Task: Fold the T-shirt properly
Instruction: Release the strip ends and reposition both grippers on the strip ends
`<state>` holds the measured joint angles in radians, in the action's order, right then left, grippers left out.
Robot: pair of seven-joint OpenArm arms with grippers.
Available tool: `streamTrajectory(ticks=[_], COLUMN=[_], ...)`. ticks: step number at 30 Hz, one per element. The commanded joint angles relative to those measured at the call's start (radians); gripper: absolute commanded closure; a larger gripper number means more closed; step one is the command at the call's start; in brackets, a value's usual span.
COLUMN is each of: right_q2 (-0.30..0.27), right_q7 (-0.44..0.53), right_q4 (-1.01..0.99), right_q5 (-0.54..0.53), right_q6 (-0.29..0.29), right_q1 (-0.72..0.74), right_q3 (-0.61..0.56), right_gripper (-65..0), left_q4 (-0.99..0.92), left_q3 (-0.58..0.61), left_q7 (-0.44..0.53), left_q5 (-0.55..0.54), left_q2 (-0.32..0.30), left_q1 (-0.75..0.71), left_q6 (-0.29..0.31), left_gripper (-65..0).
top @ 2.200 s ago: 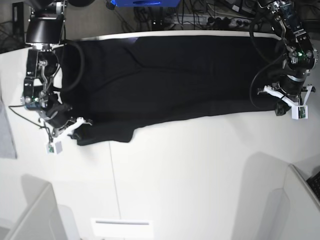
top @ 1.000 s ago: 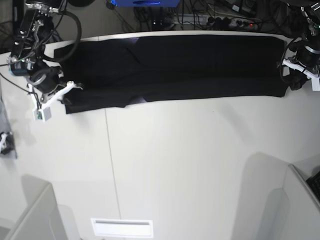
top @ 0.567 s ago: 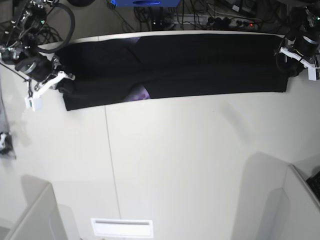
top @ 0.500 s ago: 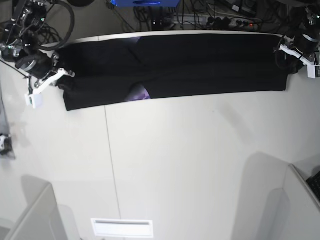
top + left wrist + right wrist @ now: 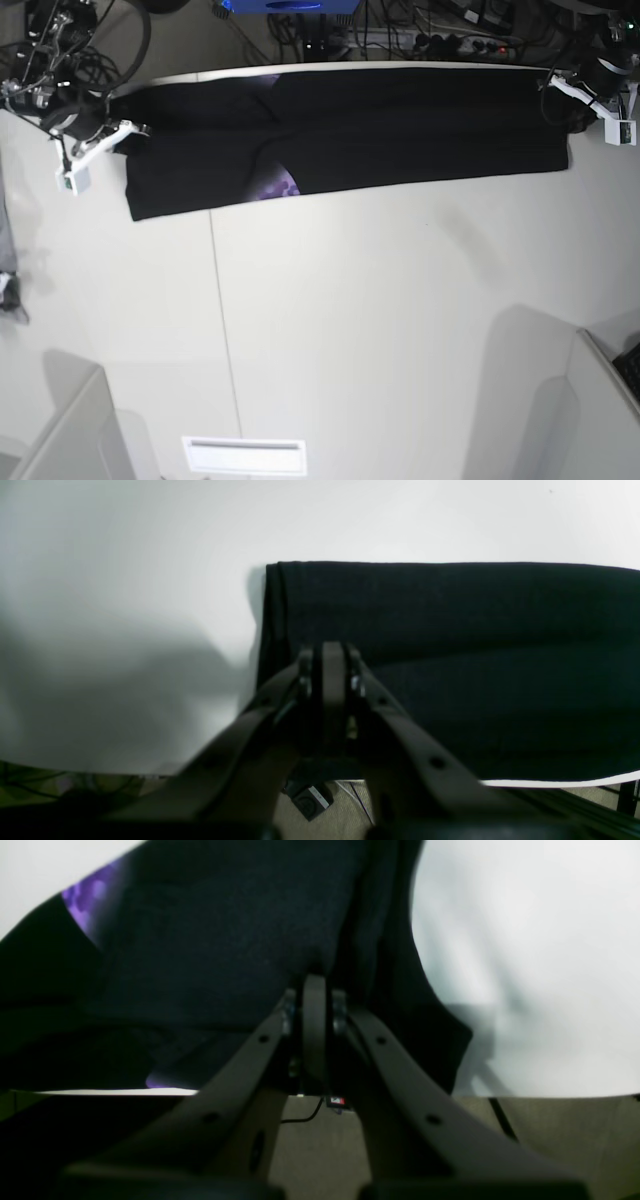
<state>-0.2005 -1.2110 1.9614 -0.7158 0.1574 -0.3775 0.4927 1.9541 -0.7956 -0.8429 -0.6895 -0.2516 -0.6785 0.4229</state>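
The T-shirt [image 5: 350, 135] is stretched in a long black band along the far edge of the white table [image 5: 400, 330], with a patch of purple print [image 5: 278, 185] shown at its near hem. Its ends are pinched by the left gripper [image 5: 585, 100] and the right gripper [image 5: 105, 140], each with jaws closed tight on the cloth.

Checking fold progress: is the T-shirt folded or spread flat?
Folded: the T-shirt lies as a long narrow band, layered edges showing.
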Motion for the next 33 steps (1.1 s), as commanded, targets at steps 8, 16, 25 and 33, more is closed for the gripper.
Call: streamTrajectory(ticks=[8,16,25,33], right_q2=[-0.014,-0.018,-0.021,0.003], right_q7=[0.02,0.153,0.233,0.27], right_q4=[0.02,0.028,-0.139,-0.276], right_q5=[-0.009,-0.003,0.0,0.2], right_q6=[0.005,0.037,0.052,0.057], right_q1=[-0.013,-0.033,-0.001,0.093], right_q3=[0.014,-0.104,-0.199,-0.199], right_gripper=[-24.8,-10.7,0.0,0.0], left_q4=[0.015,0.008,-0.126,-0.266], left_q3=[-0.021,-0.071,0.032,0.126], left_q7=[0.021,0.021,0.021,0.024], left_q5=[-0.009,-0.012,0.035,0.33], left_q2=[-0.013,-0.004,0.021,0.082], left_q1=[-0.007,0.03,0.116,0.268], left_q6=[0.001,0.003,-0.002,-0.002], left_gripper=[-19.9,-35.7,0.0,0.0])
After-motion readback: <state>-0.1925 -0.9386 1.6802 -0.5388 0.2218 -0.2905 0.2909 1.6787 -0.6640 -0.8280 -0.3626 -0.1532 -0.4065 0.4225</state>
